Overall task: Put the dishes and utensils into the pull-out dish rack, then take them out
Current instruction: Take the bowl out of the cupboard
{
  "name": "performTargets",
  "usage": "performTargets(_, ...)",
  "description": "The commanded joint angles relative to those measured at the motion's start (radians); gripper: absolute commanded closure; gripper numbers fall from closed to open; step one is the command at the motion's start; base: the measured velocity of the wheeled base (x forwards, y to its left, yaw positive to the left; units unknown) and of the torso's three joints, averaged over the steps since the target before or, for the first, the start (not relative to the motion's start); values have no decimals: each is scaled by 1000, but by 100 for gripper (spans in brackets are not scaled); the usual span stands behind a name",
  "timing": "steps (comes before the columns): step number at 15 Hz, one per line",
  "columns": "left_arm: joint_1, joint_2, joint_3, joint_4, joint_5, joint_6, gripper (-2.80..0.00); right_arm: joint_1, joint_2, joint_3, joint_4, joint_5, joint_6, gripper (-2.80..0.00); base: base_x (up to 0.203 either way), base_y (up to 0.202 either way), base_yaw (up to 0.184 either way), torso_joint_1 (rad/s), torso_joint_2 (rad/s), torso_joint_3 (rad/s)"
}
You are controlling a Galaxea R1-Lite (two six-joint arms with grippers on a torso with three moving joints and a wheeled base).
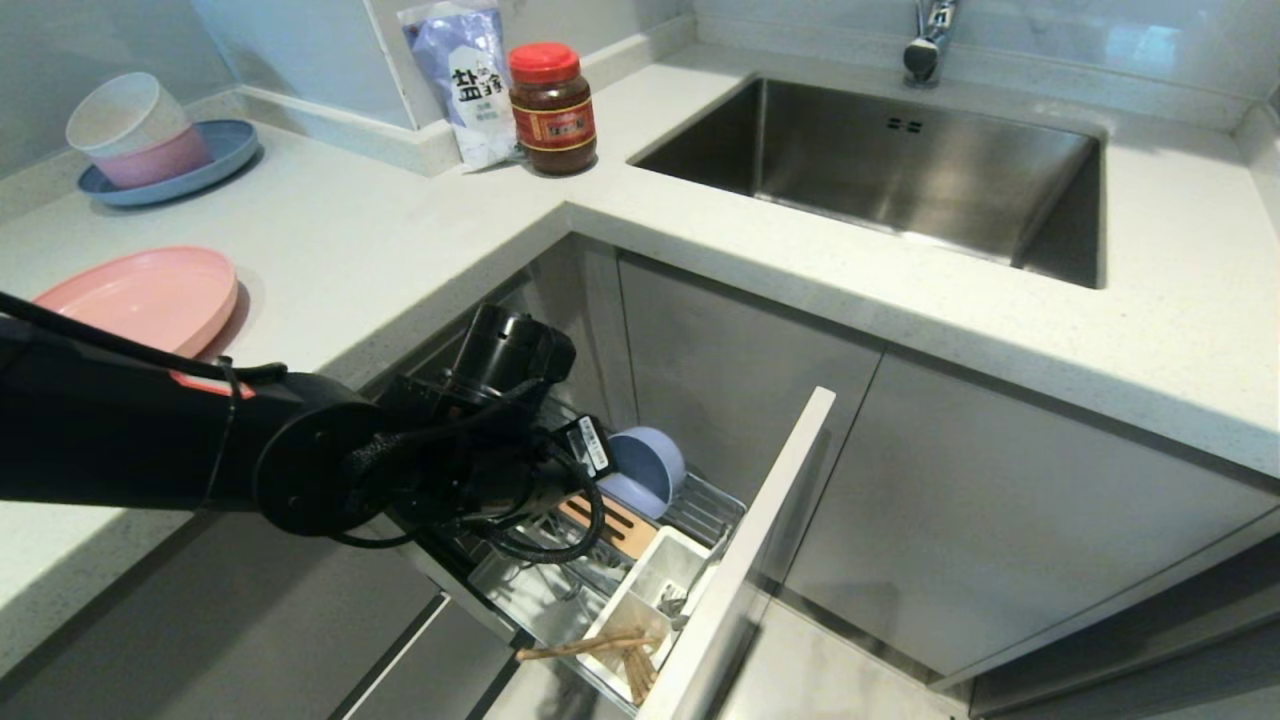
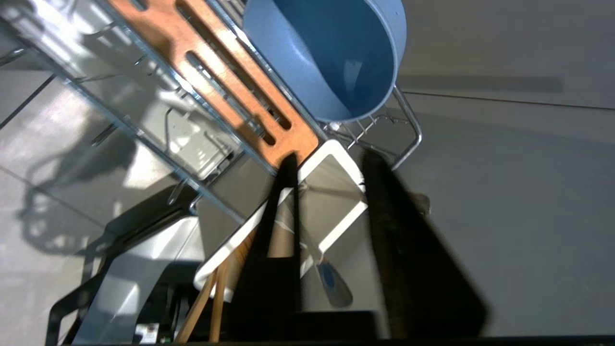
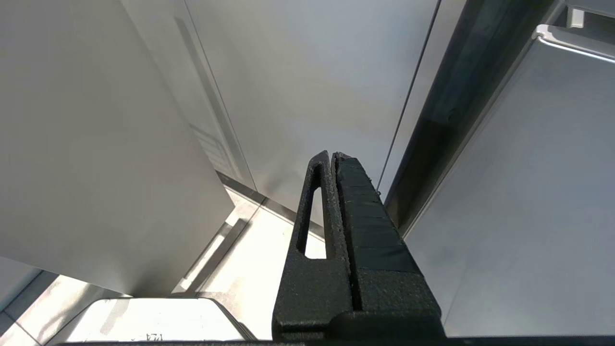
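The pull-out dish rack (image 1: 706, 512) stands drawn out below the counter. A blue-grey bowl (image 1: 648, 468) leans on its side in the wires beside the slotted wooden board (image 2: 226, 77). In the white cutlery cup (image 1: 650, 590) stand the wooden chopsticks (image 1: 592, 646) and the silver spoon (image 2: 331, 283). My left gripper (image 2: 330, 158) hangs over the cup, open. The spoon rises between its fingers, close to one finger (image 2: 283, 226), and neither finger presses on it. The pink plate (image 1: 140, 295) lies on the counter at the left. My right gripper (image 3: 331, 154) is shut and empty, parked by cabinet fronts.
The rack's narrow front panel (image 1: 745, 560) juts into the aisle. On the counter are a steel sink (image 1: 900, 160), a red-lidded jar (image 1: 552, 108), a salt bag (image 1: 462, 80), and cream and pink bowls stacked on a blue plate (image 1: 150, 140).
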Motion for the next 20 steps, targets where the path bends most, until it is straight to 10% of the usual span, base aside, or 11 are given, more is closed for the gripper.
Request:
performTargets(1, 2, 68, 2, -55, 1, 2, -280, 0, -4, 2, 0, 0, 0, 0, 0, 0, 0, 0, 0, 0)
performTargets(20, 20, 307, -134, -254, -36, 153, -280, 1, -4, 2, 0, 0, 0, 0, 0, 0, 0, 0, 0, 0)
